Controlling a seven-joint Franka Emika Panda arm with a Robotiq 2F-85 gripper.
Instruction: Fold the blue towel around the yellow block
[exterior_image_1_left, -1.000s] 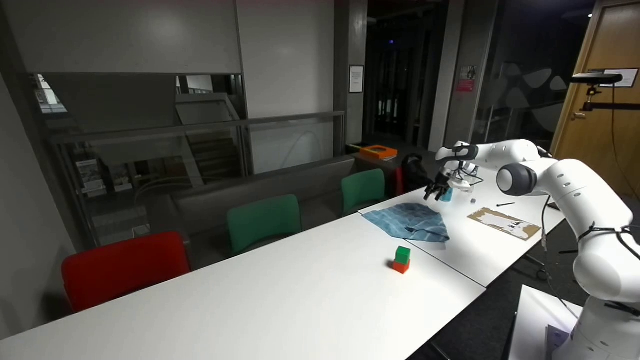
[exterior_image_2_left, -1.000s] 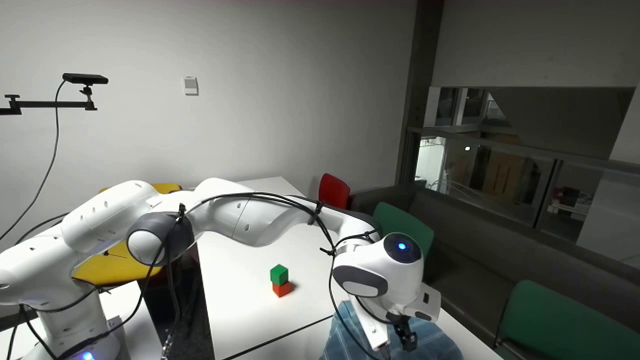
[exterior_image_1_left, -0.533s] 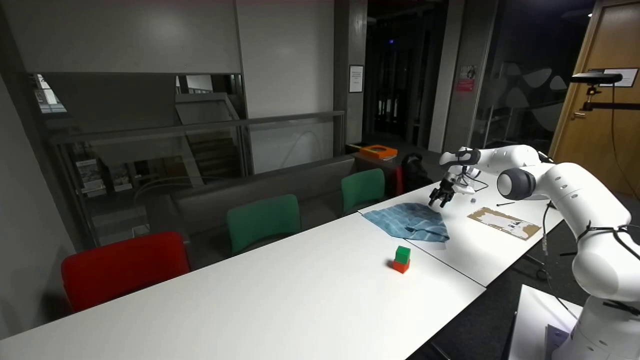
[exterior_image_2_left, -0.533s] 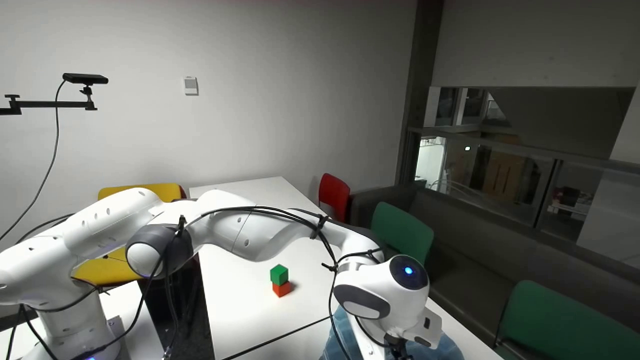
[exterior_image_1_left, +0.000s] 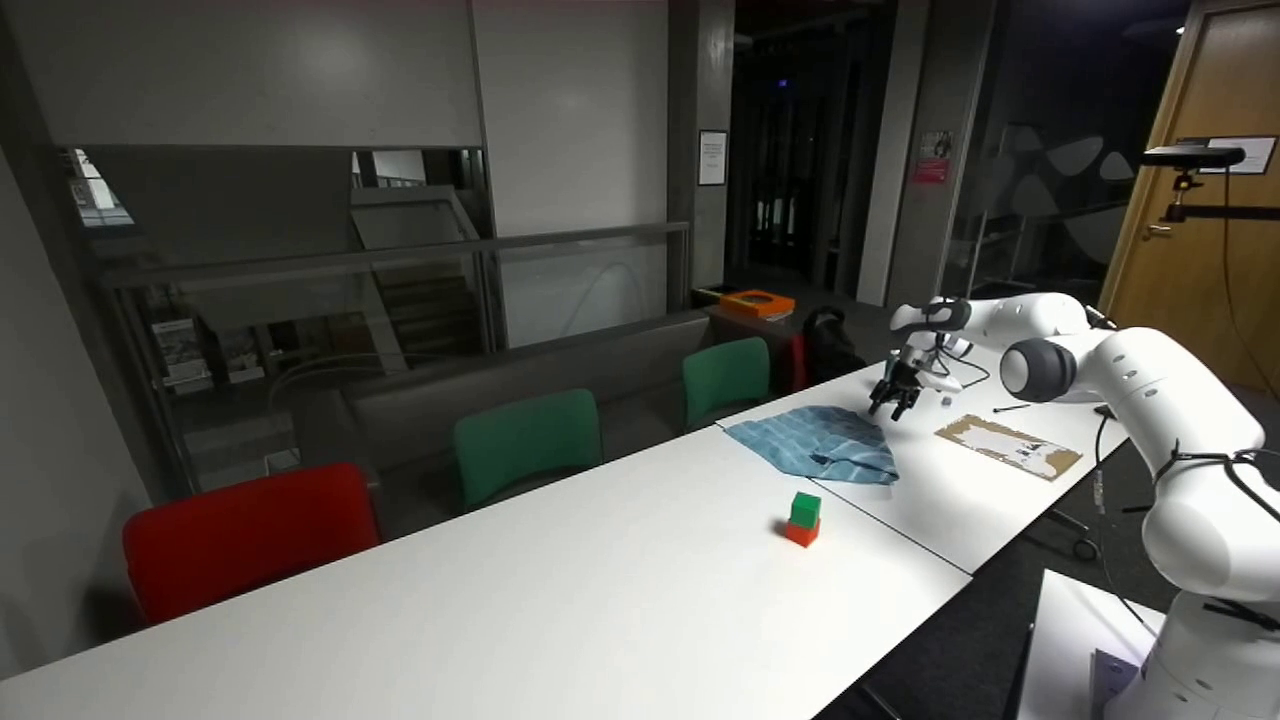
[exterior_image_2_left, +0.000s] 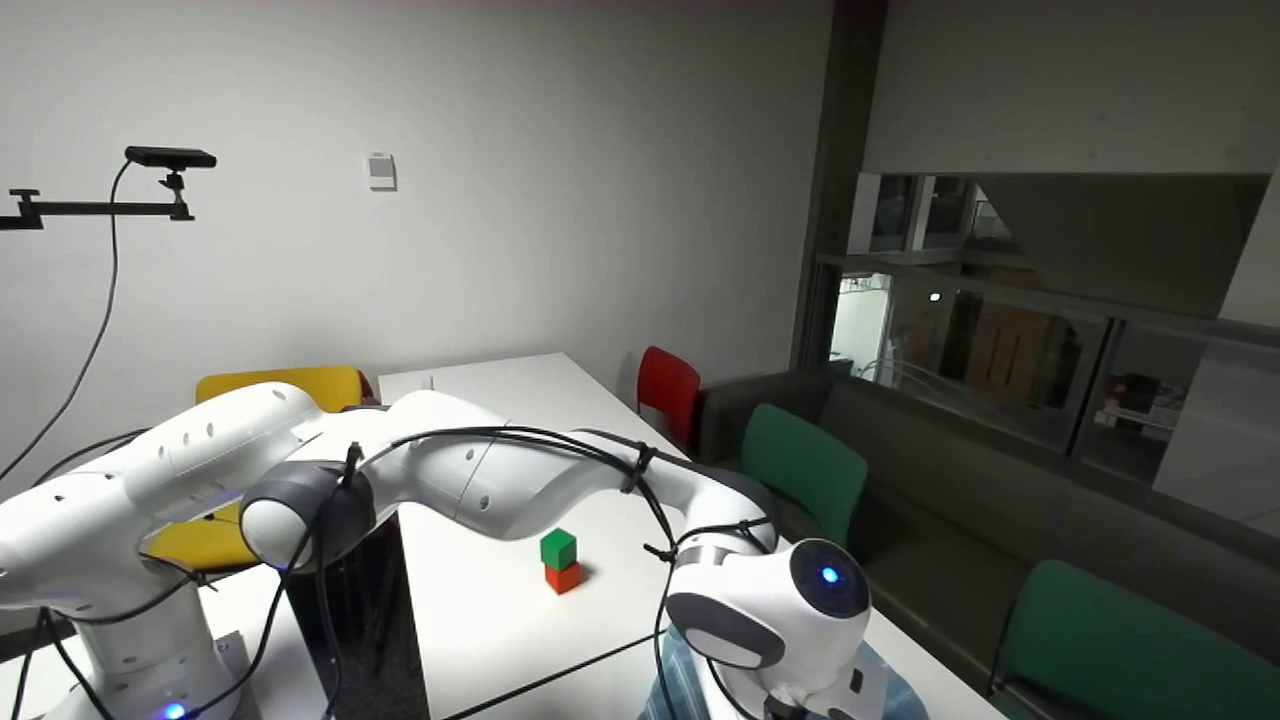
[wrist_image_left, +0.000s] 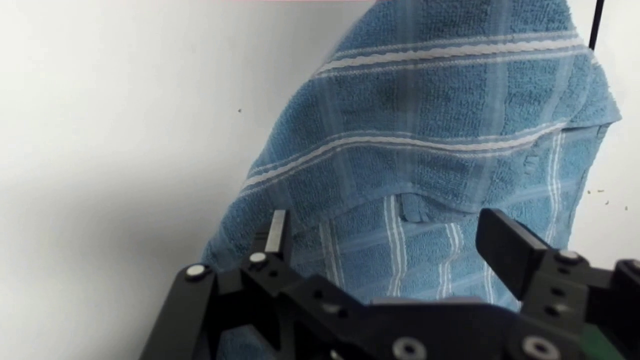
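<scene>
The blue towel (exterior_image_1_left: 815, 443) lies wrinkled on the white table across the seam, and its edge also shows under the arm in an exterior view (exterior_image_2_left: 905, 695). In the wrist view the towel (wrist_image_left: 450, 100) has one flap folded over a lower layer, with a small raised gap at the flap's edge. My gripper (wrist_image_left: 385, 225) is open and empty, its fingers apart over the towel. In an exterior view the gripper (exterior_image_1_left: 888, 408) is low beside the towel's far right edge. It does not touch the cloth. The yellow block is out of sight.
A green block (exterior_image_1_left: 805, 508) sits on a red block (exterior_image_1_left: 802, 533) in front of the towel. Torn cardboard (exterior_image_1_left: 1008, 446), a dark thin tool (exterior_image_1_left: 1011, 408) and a small grey cube (exterior_image_1_left: 946, 401) lie right of it. Green chairs (exterior_image_1_left: 528, 445) line the table's far edge.
My gripper has come down towards the table and shifted a little to the right in an exterior view. The towel and the stacked blocks show no visible change.
</scene>
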